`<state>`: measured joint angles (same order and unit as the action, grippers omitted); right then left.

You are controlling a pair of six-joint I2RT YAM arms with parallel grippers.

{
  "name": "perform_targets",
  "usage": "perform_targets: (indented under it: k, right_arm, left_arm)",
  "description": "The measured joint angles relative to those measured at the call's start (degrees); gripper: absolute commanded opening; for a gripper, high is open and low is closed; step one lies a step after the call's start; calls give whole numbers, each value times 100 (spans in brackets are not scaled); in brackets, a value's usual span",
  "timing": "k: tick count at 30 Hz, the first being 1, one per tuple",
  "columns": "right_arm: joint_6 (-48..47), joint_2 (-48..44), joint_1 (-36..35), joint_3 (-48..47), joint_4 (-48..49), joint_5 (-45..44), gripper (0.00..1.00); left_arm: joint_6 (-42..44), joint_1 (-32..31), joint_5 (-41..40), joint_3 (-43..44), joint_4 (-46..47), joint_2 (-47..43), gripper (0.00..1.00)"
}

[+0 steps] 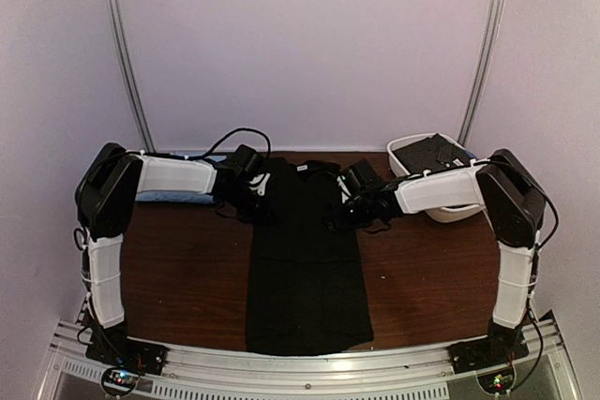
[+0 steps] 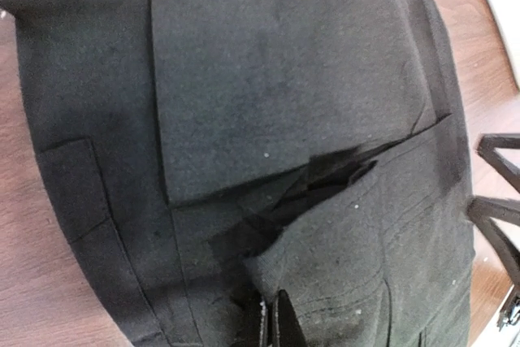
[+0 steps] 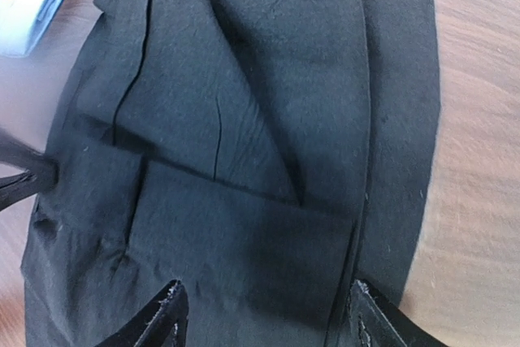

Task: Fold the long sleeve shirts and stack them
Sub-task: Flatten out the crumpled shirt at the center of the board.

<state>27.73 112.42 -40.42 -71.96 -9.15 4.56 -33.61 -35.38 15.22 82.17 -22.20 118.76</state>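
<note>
My left pincer (image 2: 273,324) is pressed together on a pinch of the black shirt (image 1: 305,269) at its far left shoulder. The shirt lies mid-tabletop (image 1: 187,269), long axis running from far collar to near hem. My right pincer (image 3: 268,318) stands apart, straddling the shirt's right edge, not yet gripping.

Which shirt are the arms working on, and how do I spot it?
Look at the middle of the brown table. The black shirt lies there as a long narrow strip running far to near. Unlike the light blue shirt at far left and the dark clothes in the white tub, it lies spread flat.
</note>
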Motion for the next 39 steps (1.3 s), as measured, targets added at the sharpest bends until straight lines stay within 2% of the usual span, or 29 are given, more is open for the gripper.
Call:
perform_targets:
  k: [5,10,19,21,23,33,39]
  right_arm:
    - [-81,354,7,-302,-48,-9,68]
    - [-142,527,-2,-385,-83,-13,62]
    - [-254,535,-28,-479,-201,-35,32]
    - [-280,549,-37,-483,-221,-33,30]
    - [-297,568,-46,-487,-236,-31,35]
    - [-286,577,-319,-673,-439,-103,74]
    - [-181,540,-778,-861,-516,-216,77]
  left_arm:
    - [-44,0,-2,-59,55,-210,0]
    - [-74,0,-2,-92,164,-404,0]
    - [-127,0,17,-131,330,-444,0]
    - [-144,0,22,-170,372,-455,0]
    - [-149,0,24,-216,422,-476,0]
    - [-153,0,24,-339,472,-542,0]
    - [-179,0,48,-343,557,-573,0]
